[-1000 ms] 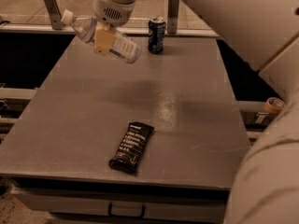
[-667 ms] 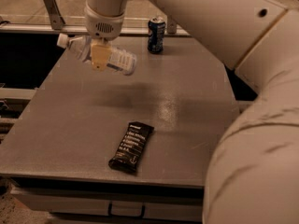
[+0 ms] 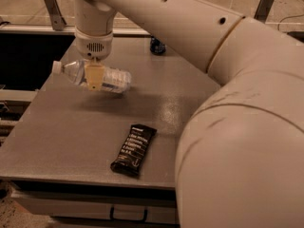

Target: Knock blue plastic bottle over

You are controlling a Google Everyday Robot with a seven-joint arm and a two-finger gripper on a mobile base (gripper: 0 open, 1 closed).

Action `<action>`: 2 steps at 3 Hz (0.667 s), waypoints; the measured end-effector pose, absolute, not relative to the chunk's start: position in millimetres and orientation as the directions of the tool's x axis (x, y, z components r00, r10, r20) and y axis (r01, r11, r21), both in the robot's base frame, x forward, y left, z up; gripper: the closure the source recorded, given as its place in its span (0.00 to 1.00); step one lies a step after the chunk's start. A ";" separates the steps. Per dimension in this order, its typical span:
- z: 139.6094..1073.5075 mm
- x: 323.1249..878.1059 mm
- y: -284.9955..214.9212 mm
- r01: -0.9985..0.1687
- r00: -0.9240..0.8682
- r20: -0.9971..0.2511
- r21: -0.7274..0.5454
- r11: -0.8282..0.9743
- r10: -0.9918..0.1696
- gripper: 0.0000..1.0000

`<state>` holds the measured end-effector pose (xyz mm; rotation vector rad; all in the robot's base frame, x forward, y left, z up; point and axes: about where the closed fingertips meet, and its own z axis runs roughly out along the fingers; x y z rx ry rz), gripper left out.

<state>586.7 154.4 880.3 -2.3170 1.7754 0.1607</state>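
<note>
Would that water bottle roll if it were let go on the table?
Probably: the blue plastic bottle, gripped sideways by the tool over the table, far left, has a round body that could roll. It looks clear, perhaps nearly empty, so likely light.

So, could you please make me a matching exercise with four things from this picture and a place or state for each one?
1 blue plastic bottle
2 soda can
3 snack bar
4 gripper

A flat on the table, near its front edge
B at the far edge, partly hidden by the arm
C under the arm, fingers around the bottle
D on its side, above the table

Pairs: 1-D, 2-B, 3-A, 4-C
</note>
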 end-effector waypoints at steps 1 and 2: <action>867.6 582.3 163.8 -0.961 0.278 -0.220 -0.072 -0.268 -0.935 0.59; 857.1 578.9 171.4 -0.957 0.290 -0.223 -0.046 -0.287 -0.931 0.35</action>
